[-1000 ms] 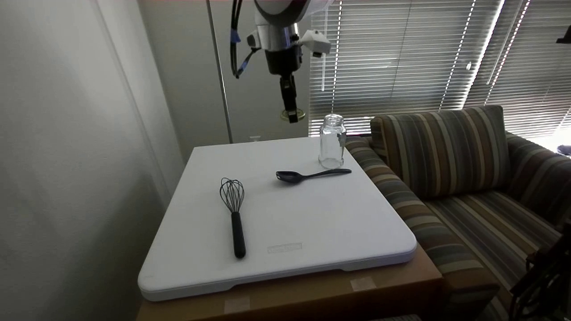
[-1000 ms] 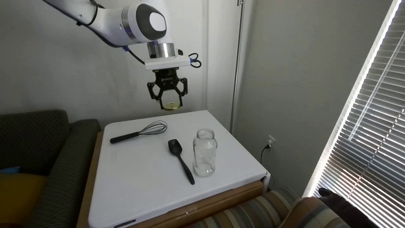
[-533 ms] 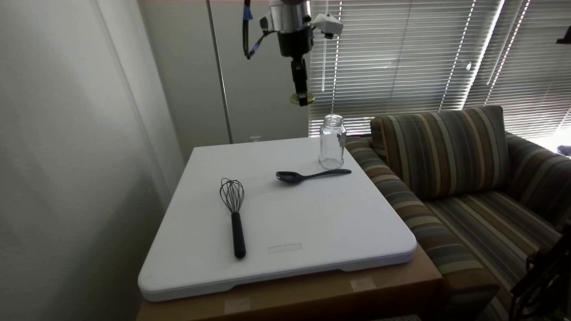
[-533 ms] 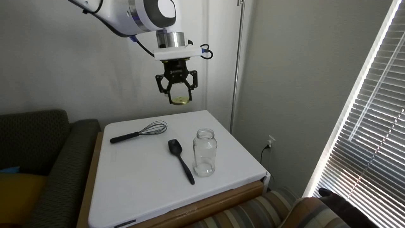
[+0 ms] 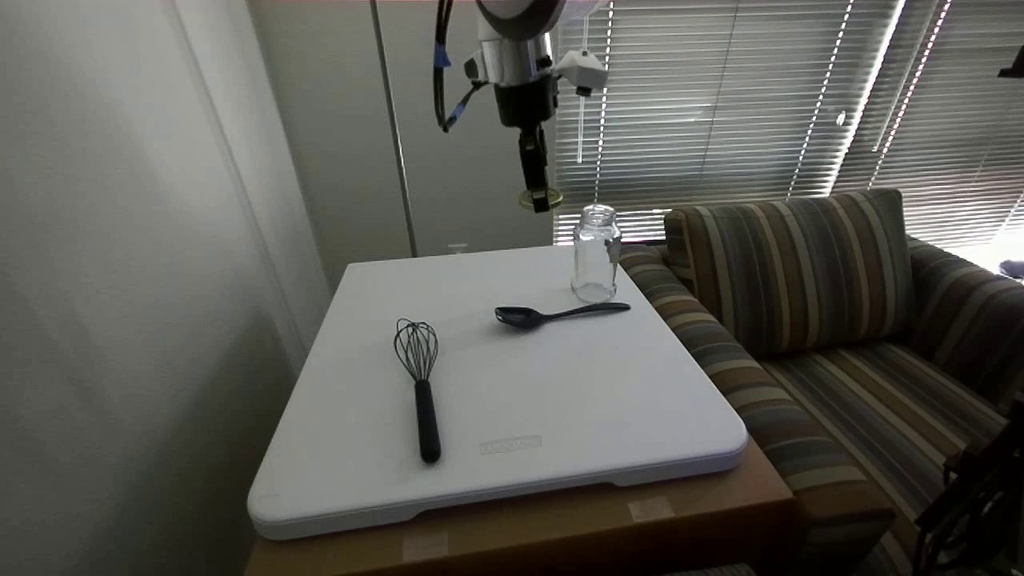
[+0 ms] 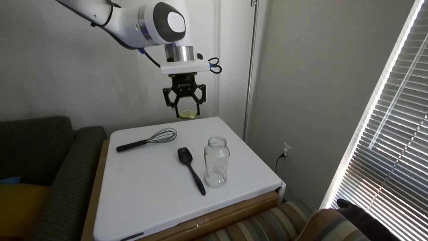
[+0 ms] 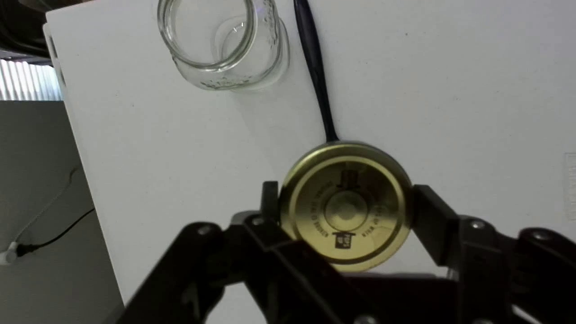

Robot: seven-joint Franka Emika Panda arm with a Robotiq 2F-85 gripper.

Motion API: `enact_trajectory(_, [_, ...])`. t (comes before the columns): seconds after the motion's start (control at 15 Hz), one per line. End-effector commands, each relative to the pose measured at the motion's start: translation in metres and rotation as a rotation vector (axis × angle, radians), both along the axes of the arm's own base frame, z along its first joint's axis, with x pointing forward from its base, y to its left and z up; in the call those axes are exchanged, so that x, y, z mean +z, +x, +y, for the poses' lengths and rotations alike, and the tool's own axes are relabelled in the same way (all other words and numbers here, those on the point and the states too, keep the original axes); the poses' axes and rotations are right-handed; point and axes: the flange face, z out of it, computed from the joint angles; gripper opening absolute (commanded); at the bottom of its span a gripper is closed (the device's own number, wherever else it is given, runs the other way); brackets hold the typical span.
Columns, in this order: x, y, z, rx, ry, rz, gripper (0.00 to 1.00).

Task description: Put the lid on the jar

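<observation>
The lid is a flat gold disc (image 7: 345, 180) with printing on its top, held level. My gripper (image 7: 346, 209) is shut on it, with one finger against each side of its rim. In an exterior view the gripper (image 6: 188, 113) and lid (image 6: 188, 116) hang above the far part of the white table. In an exterior view one finger (image 5: 541, 202) hides the middle of the lid (image 5: 555, 198). The clear glass jar (image 6: 216, 164) stands upright and open on the table, apart from the lid. In the wrist view the jar (image 7: 261, 58) is at the upper left, partly cut off.
A black spoon (image 6: 191, 167) lies beside the jar; its bowl is hidden under the lid in the wrist view. A black-handled whisk (image 5: 424, 392) lies farther off. The white table (image 5: 592, 400) has a striped sofa (image 5: 800, 280) along one side and walls nearby.
My gripper, with the lid in it, has moved to the right in both exterior views. It rose at first and has since come down again. The jar, spoon and whisk have not moved.
</observation>
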Motion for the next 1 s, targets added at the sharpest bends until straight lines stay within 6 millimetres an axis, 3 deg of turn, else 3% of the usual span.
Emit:
enact_trajectory(0.0, [-0.013, 0.012, -0.031, -0.102, 0.008, -0.010, 0.48])
enact_trajectory(0.47, [-0.011, 0.022, -0.096, -0.328, 0.035, -0.026, 0.48])
enact_trajectory(0.93, [0.006, 0.013, -0.128, -0.562, -0.027, -0.009, 0.48])
